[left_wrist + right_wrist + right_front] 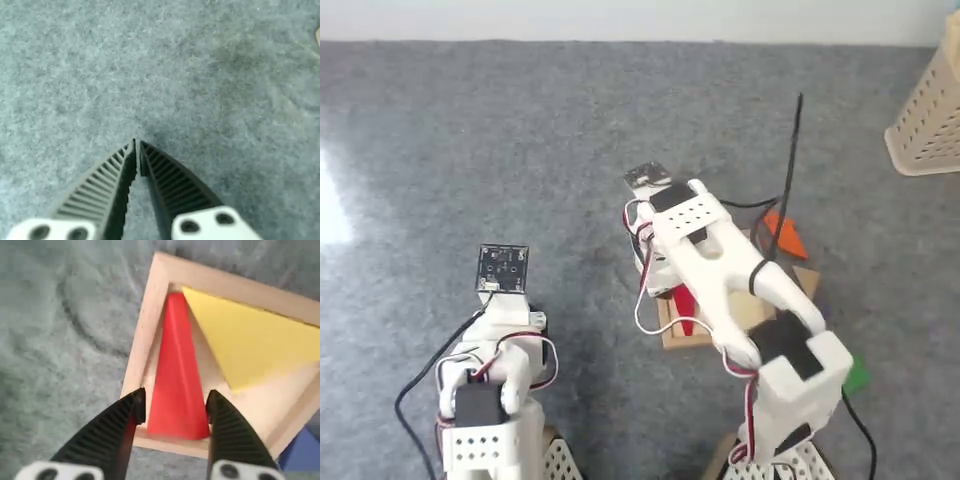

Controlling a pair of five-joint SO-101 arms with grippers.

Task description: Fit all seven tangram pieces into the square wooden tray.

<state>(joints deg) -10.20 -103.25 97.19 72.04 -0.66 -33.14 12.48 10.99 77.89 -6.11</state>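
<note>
The right gripper [175, 402] hung over the wooden tray [142, 340], a little right of centre in the high view. Its jaws stood apart, one on each side of the wide end of the red piece [175, 365]. This piece lay in the tray just beside the yellow piece [250, 340], its tip in a corner. The left gripper [137, 145], jaws together, was above the grey carpet [200, 75] at the lower left.

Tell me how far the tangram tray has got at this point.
Done: the yellow triangle lies in the wooden tray. In hand: the right gripper straddles the red triangle, whose base seems to ride on the rim. Remaining: the orange piece, green piece and blue piece are not yet in it.
</note>
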